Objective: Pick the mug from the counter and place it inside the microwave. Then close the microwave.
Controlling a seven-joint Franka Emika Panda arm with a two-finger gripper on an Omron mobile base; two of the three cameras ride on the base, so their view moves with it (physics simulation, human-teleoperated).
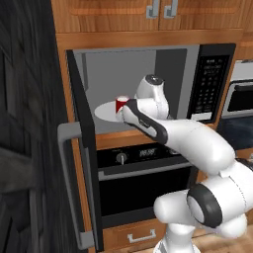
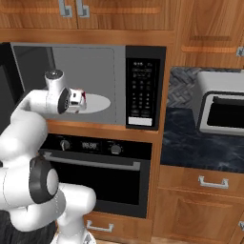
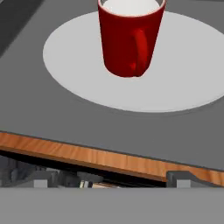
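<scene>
Mug (image 3: 128, 37) upright on turntable (image 3: 183, 87)

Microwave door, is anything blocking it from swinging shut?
Yes. The white robot arm reaches through the microwave opening toward the small red mug on the round white turntable, in the open door's path.

- The mug (image 3: 129, 39) is small, red and cylindrical, with a white inside. It stands upright on the white round turntable (image 3: 183, 83), toward its front-left part, handle facing the open front.
- The microwave (image 1: 148, 84) is built in under wooden cabinets. Its grey cavity is open; the black keypad panel (image 2: 144, 88) sits along its right edge.
- Its dark-framed door (image 1: 81, 158) is swung wide open to the left, the grey bar handle (image 1: 66, 183) on its outer edge.
- The dark speckled countertop (image 2: 202, 143) lies to the microwave's right.
</scene>
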